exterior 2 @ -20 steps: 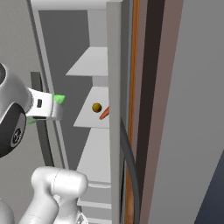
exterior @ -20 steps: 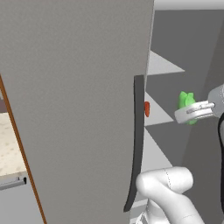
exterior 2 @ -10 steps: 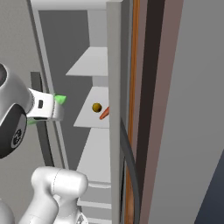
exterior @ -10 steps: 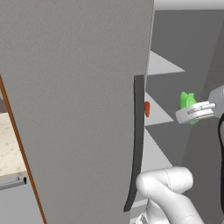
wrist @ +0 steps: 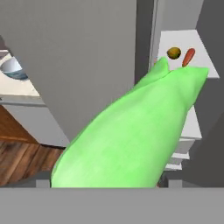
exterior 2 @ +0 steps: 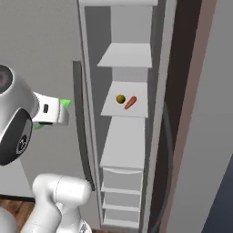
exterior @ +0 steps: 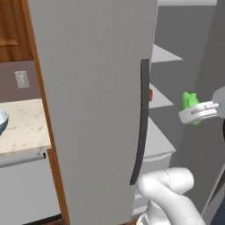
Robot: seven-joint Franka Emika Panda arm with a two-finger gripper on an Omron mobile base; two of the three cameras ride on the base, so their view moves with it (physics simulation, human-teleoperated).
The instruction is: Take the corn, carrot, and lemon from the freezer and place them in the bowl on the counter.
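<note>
Pincer [exterior: 193, 115] spread wide around the corn [wrist: 135, 131], gripped mid-body, held in the air outside the freezer [exterior: 92, 88] beside its door handle, leafy tips pointing forward. Corn looks light, stiff, bulky; husk surface probably smooth, so a hold across the thick middle seems safest, not the tapered tips. Lemon [exterior 2: 120, 98] and carrot [exterior 2: 130, 103] sit just beside each other on a middle freezer shelf. Bowl [wrist: 13, 69] on counter [exterior: 22, 127], well apart.
</note>
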